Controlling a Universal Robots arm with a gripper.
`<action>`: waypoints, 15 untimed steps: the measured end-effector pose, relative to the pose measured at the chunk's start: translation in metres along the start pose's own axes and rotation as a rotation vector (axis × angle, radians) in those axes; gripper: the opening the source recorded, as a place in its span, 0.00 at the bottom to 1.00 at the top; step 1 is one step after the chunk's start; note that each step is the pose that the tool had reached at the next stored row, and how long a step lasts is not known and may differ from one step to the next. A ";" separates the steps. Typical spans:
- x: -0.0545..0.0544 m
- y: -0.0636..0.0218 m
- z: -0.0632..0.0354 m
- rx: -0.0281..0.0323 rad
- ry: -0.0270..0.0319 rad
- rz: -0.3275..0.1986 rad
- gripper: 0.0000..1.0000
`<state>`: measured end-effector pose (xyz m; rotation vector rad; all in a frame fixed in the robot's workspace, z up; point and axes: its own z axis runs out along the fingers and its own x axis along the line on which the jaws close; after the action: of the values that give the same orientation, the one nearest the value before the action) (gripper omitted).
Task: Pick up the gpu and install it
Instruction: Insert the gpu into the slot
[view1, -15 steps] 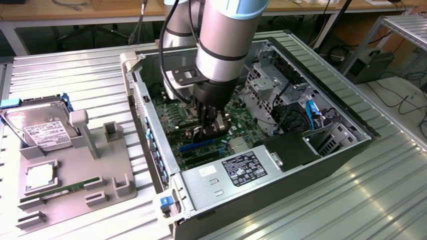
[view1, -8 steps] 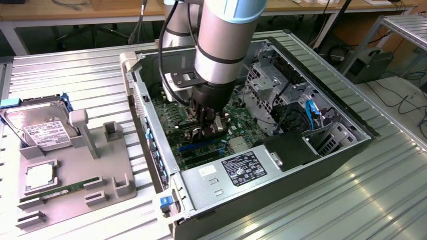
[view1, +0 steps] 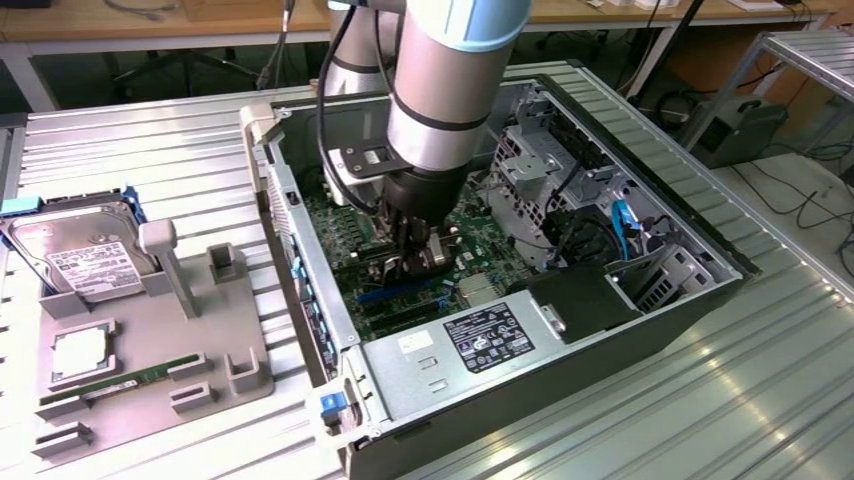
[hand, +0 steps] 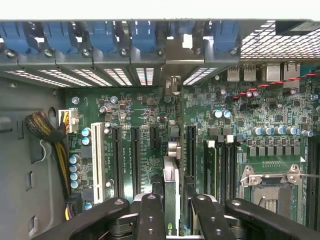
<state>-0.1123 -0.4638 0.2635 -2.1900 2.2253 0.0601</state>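
arm (view1: 447, 80): I see pale grey-blue tube with a black ring, black wrist below
gripper (hand: 172, 210): black, matte, with small round holes along its fingers (hand: 150, 217)
gpu (hand: 171, 192): black edge with a silvery strip, as I read it between the fingers
motherboard (hand: 150, 115): dark green, dotted with silver-topped blue capacitors
slots (hand: 97, 160): one white, the others black
slot clips (hand: 102, 35): bright blue, in a row
computer case (view1: 641, 330): black outside, bare grey metal inside
power supply (view1: 454, 345): grey, black label with white print
table (view1: 134, 150): ribbed silver metal
hard drive (view1: 74, 255): silver, white label
RAM stick (view1: 114, 385): green
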 end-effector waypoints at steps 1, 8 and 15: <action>0.000 0.0005 0.0006 0.0001 -0.0002 0.000 0.26; 0.000 0.0033 0.0045 0.0000 0.0000 0.000 0.26; 0.000 0.0034 0.0074 -0.0001 0.0001 0.000 0.26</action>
<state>-0.1159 -0.4635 0.2561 -2.1902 2.2253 0.0601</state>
